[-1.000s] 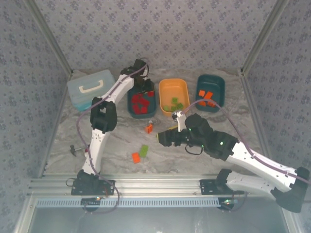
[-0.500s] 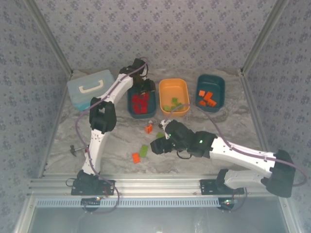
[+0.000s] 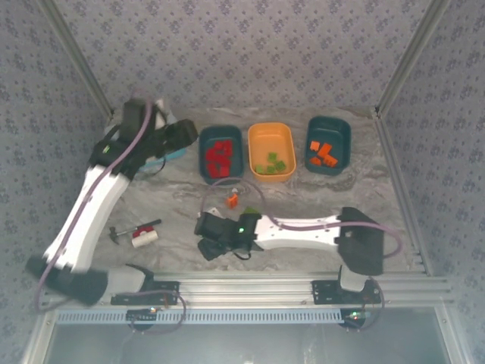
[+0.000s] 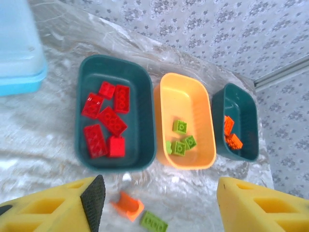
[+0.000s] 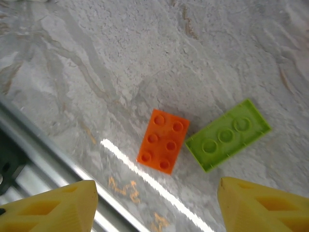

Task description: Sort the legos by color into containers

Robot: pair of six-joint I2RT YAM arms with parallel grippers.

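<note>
**Three tubs filled by colour, four bricks loose on the counter**

Three tubs stand in a row at 12 o'clock on the counter (image 3: 318,197). The left teal tub (image 4: 137,130) holds six red bricks (image 4: 112,121). The orange tub (image 4: 181,99) holds four green bricks (image 4: 180,126). The right teal tub (image 4: 244,121) holds orange bricks (image 4: 228,124). Two of these show from the left wrist, partly behind the tub's wall, and the full count is hard to make out.

Four bricks lie loose in two pairs. At 6 o'clock of the left teal tub is an upturned orange brick (image 4: 128,204), with a green brick (image 4: 153,222) at its 4 o'clock near the picture's bottom edge. The right wrist view has a six-stud orange brick (image 5: 162,141) studs up, with an oblong green brick (image 5: 227,135) just beside it at 3 o'clock.

One light blue case (image 4: 19,48) is cut off at the picture's edge. One white cylinder with a red end (image 3: 144,236) lies at 8 o'clock on the counter, beside a small dark object (image 3: 115,235) too small to identify.

The left gripper (image 4: 158,203) is released, its yellow fingers (image 4: 53,210) spread wide with nothing between them. The right gripper (image 5: 155,203) is also spread wide and empty. It touches neither brick, and the six-stud orange brick lies at 12 o'clock of its gap.
</note>
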